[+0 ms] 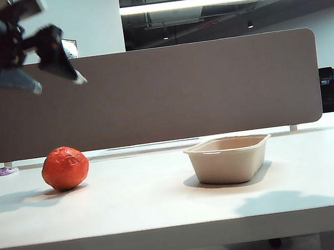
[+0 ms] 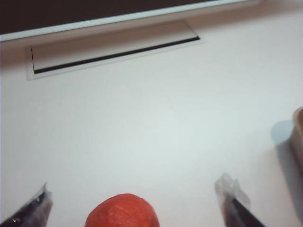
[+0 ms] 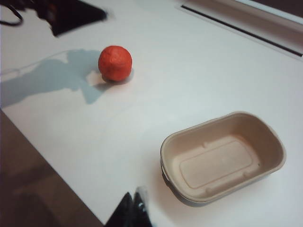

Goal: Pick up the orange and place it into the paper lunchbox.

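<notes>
Paper lunchbox (image 3: 222, 158) empty; hands left (image 1: 58, 83), seemingly right (image 3: 130, 210), aloft.

No readable text, labels or numbers anywhere.

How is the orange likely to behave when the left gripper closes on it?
The orange is roundish and sits free on the table, so it may roll if nudged off-centre. Its bumpy, wrinkled skin probably aids grip. The open left gripper looks wide enough to straddle it.
</notes>
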